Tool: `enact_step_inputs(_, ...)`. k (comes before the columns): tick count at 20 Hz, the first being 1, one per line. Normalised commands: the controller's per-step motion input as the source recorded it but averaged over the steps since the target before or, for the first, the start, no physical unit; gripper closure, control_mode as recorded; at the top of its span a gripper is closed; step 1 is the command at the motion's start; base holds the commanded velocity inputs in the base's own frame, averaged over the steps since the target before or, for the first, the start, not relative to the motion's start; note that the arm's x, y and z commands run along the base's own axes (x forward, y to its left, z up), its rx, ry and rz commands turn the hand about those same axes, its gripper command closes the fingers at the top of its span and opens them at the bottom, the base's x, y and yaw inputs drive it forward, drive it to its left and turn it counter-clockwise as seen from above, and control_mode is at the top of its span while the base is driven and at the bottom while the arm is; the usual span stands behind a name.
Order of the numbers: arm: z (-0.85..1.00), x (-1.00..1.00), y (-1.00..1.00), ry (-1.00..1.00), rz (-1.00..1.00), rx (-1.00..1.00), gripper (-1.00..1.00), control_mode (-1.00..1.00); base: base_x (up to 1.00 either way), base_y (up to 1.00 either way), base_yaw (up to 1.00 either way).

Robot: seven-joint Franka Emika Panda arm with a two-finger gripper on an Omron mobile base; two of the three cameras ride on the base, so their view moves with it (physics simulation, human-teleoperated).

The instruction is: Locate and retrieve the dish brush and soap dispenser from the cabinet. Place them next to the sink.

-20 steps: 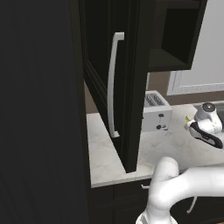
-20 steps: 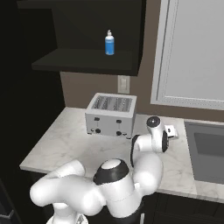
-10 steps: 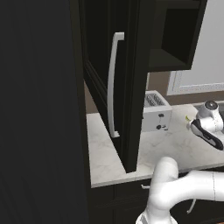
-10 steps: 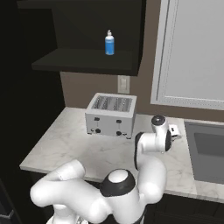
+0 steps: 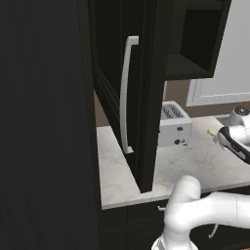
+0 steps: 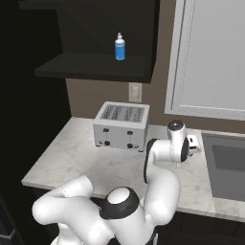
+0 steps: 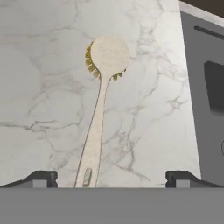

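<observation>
Marble counter (image 7: 39, 87) beside sink (image 7: 205, 87): gripper (image 7: 111, 178) pointing down, jaws wide, above dish brush (image 7: 103, 105) lying flat.

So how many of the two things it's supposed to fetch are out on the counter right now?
1. The dish brush lies flat on the marble counter beside the sink. The soap dispenser stands on the cabinet shelf above the toaster.
</observation>
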Motion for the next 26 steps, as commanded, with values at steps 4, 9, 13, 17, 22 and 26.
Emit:
enact_step_inputs(4,0.02,-0.83,0.01,0.00,-0.10,0.04,-1.00,-1.00,0.00,0.00,0.00)
enact_step_inputs(9,0.06,-0.70,0.31,0.01,-0.04,-0.01,-1.00,-1.00,0.00,0.00,0.00)
enact_step_inputs(13,0.22,-0.48,0.55,0.03,0.00,-0.08,-1.00,-1.00,0.00,0.00,0.00)
enact_step_inputs(17,0.07,-0.63,0.43,0.00,-0.07,-0.01,-1.00,-1.00,0.00,0.00,0.00)
enact_step_inputs(22,0.00,-0.37,0.12,0.00,-0.15,0.07,-1.00,-1.00,0.00,0.00,0.00)
enact_step_inputs(26,0.03,-0.15,0.00,-0.02,-0.09,0.11,-1.00,-1.00,0.00,0.00,0.00)
